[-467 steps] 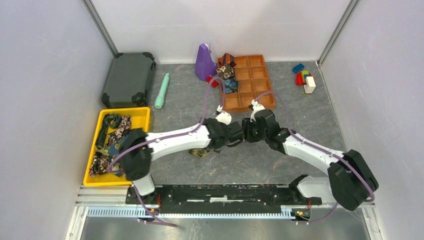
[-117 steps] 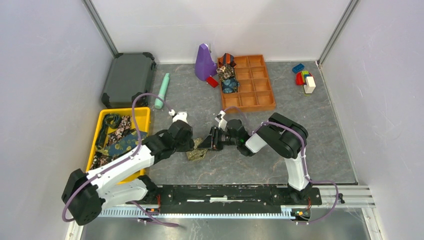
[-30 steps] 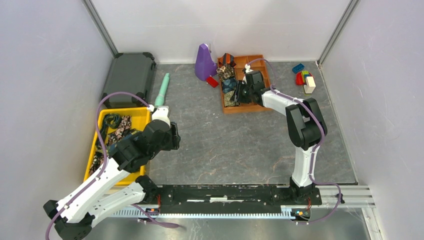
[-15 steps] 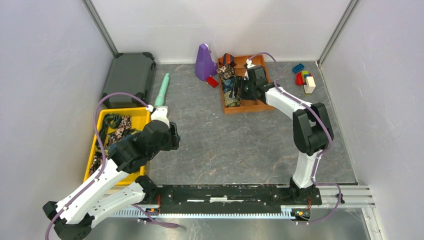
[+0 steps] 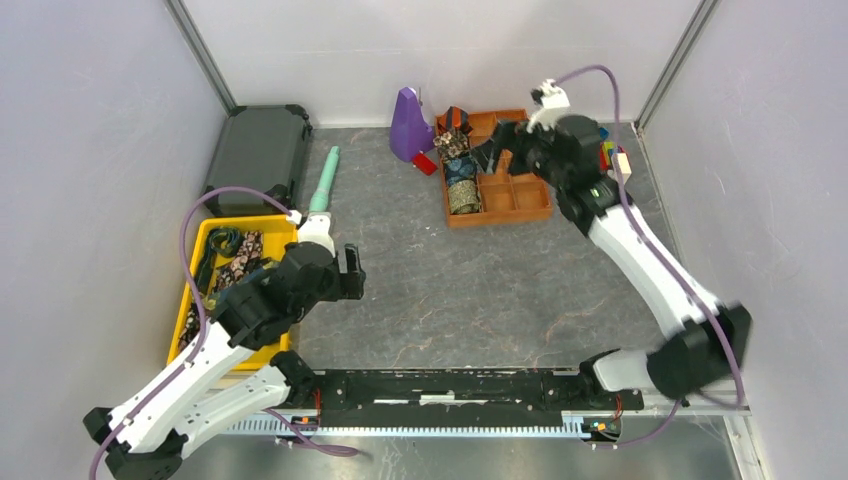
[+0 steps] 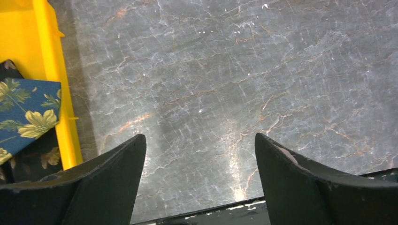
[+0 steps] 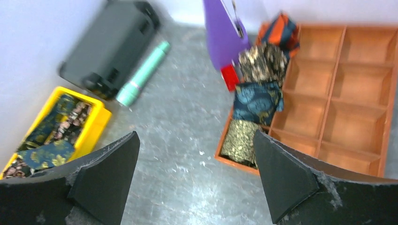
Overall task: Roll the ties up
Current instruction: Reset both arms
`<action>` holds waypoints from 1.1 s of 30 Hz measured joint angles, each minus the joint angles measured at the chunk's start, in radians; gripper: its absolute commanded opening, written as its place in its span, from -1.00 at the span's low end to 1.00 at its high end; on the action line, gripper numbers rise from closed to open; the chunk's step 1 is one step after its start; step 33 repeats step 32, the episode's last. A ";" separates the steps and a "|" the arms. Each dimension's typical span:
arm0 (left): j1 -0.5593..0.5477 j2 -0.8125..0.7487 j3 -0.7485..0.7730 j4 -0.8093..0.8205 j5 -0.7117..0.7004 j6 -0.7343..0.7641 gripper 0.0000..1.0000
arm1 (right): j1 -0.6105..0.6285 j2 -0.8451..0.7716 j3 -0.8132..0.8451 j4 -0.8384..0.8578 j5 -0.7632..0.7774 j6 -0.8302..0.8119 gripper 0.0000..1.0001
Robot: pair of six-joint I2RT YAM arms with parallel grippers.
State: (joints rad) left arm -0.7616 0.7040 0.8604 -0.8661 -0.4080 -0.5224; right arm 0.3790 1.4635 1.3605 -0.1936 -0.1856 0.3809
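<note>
Several rolled ties sit in the left column of the orange compartment tray (image 5: pixel 520 205): an olive-gold roll (image 5: pixel 463 197) (image 7: pixel 240 137) nearest the front, a navy roll (image 5: pixel 460 168) (image 7: pixel 257 101) behind it, then a dark floral one (image 7: pixel 263 58). Flat ties (image 5: pixel 230 265) lie in the yellow bin (image 5: pixel 283 225); a navy one with yellow flowers (image 6: pixel 26 110) shows in the left wrist view. My right gripper (image 5: pixel 497 150) (image 7: pixel 195 132) hangs open above the tray, holding nothing. Beside the bin, over bare floor, my left gripper (image 5: pixel 348 272) (image 6: pixel 199 136) is open and empty.
A dark case (image 5: pixel 258 158) lies at the back left with a teal cylinder (image 5: pixel 324 182) next to it. A purple object (image 5: pixel 409 125) and a red block (image 5: pixel 427 163) stand left of the tray. Toy blocks (image 5: pixel 608 158) sit at the back right. Walls close three sides.
My right gripper opened and rose away from the tray, leaving the olive-gold roll in the front left compartment. My left gripper is open as before, while its arm moved up and across.
</note>
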 measured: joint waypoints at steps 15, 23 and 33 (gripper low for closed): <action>0.000 -0.096 -0.008 -0.001 -0.041 0.004 1.00 | 0.012 -0.655 -0.975 0.499 0.155 -0.061 0.96; 0.000 -0.111 -0.013 -0.001 -0.057 0.004 1.00 | 0.012 -0.674 -1.188 0.633 0.179 -0.045 0.96; 0.000 -0.107 -0.016 -0.001 -0.060 0.004 1.00 | 0.012 -0.612 -1.218 0.723 0.180 -0.054 0.96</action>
